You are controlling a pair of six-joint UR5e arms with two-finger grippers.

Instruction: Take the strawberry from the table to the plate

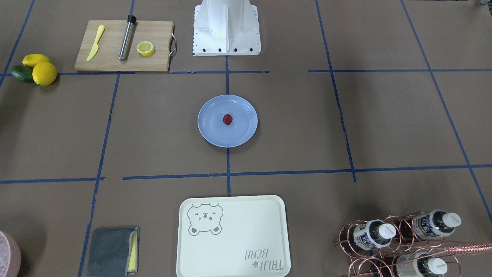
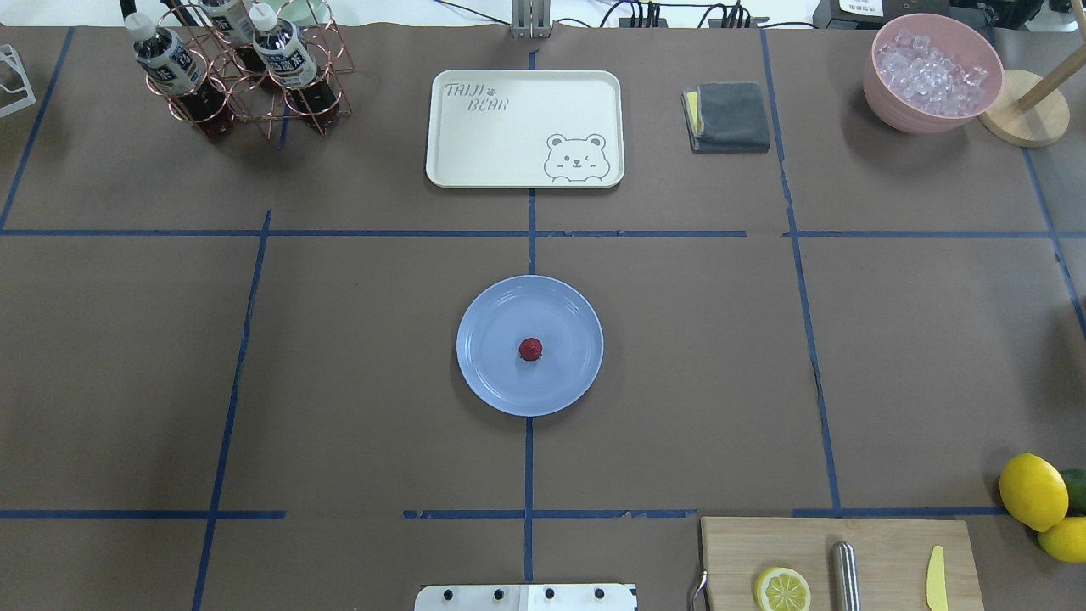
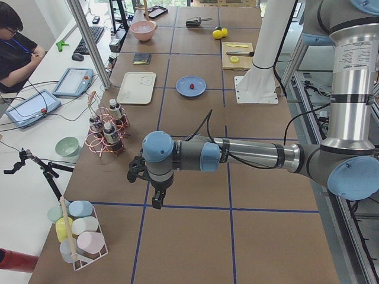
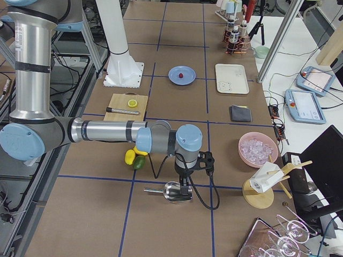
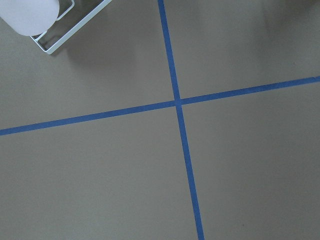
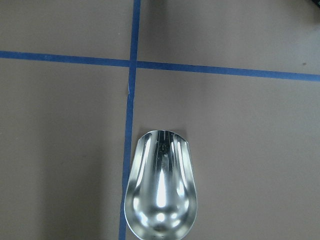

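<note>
The small dark-red strawberry (image 1: 227, 119) (image 2: 530, 349) lies in the middle of the light blue plate (image 1: 209, 132) (image 2: 488, 382), which sits at the centre of the brown, blue-taped table (image 1: 307, 127). Both also show small and far off in the side views: strawberry (image 3: 191, 86) (image 4: 181, 75). My left gripper (image 3: 155, 200) hangs over the table's left end, far from the plate. My right gripper (image 4: 185, 187) hovers at the table's right end, above a metal scoop (image 6: 161, 192). Neither shows outside the side views, so I cannot tell whether they are open or shut.
A cream bear tray (image 2: 524, 127), a grey cloth (image 2: 730, 117), a pink bowl of ice (image 2: 933, 76) and a copper bottle rack (image 2: 246, 76) line the far edge. A cutting board (image 1: 123, 46) holds a lemon half, a knife and a metal cylinder. Lemons (image 1: 42, 71) lie beside it. A person (image 3: 15, 53) sits at a side desk.
</note>
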